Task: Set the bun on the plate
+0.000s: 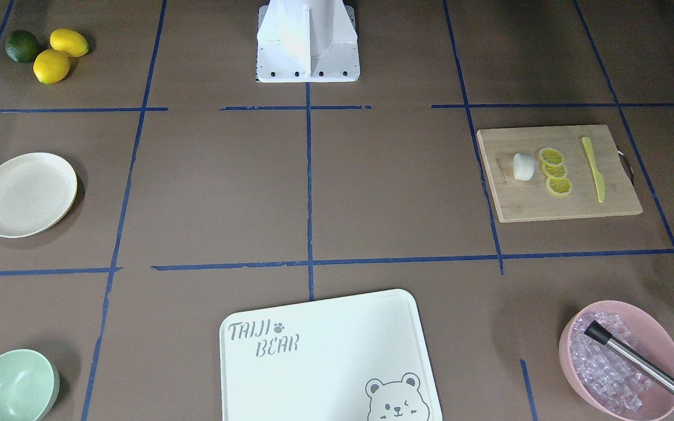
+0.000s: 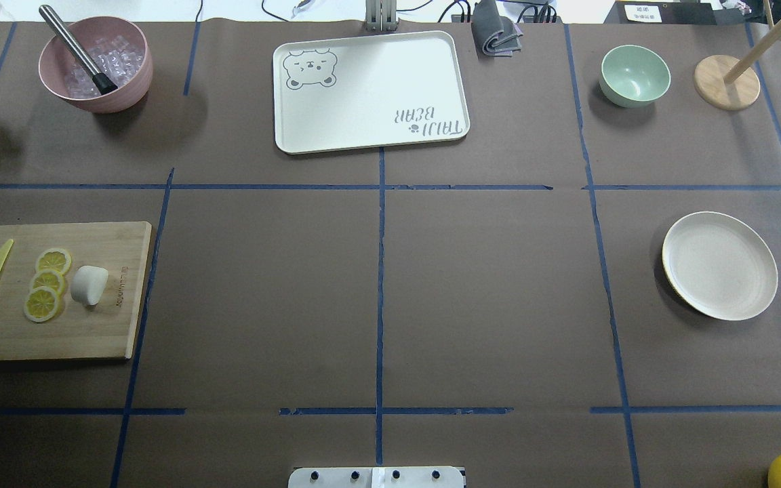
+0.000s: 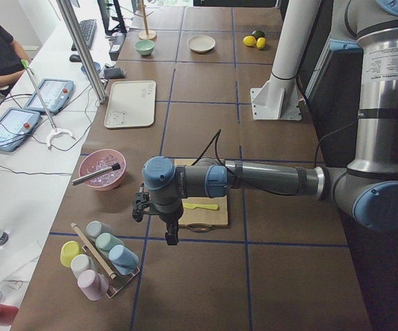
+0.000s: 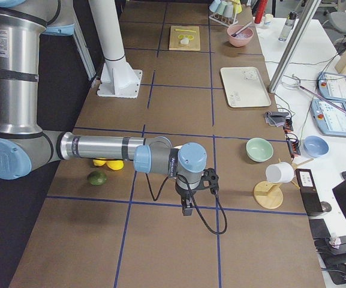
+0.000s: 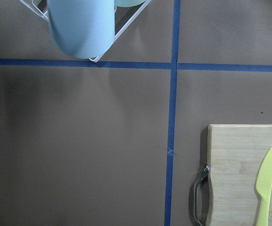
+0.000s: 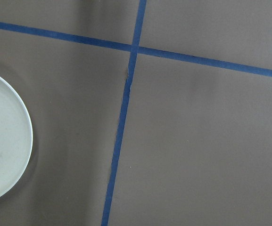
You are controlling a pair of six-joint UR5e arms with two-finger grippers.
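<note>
Brown desk on my feed: bun sits on the wooden board beside the lemon slices, plate well apart. I cannot tell the opening of the left end effector or right end effector.

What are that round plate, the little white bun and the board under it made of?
The board looks like bamboo: tan, streaky grain, matte. The bun seems a foam or plastic replica: uniformly white, smooth. The plate looks like matte plastic or fibre composite, cream, no glare; ceramic is possible.
</note>
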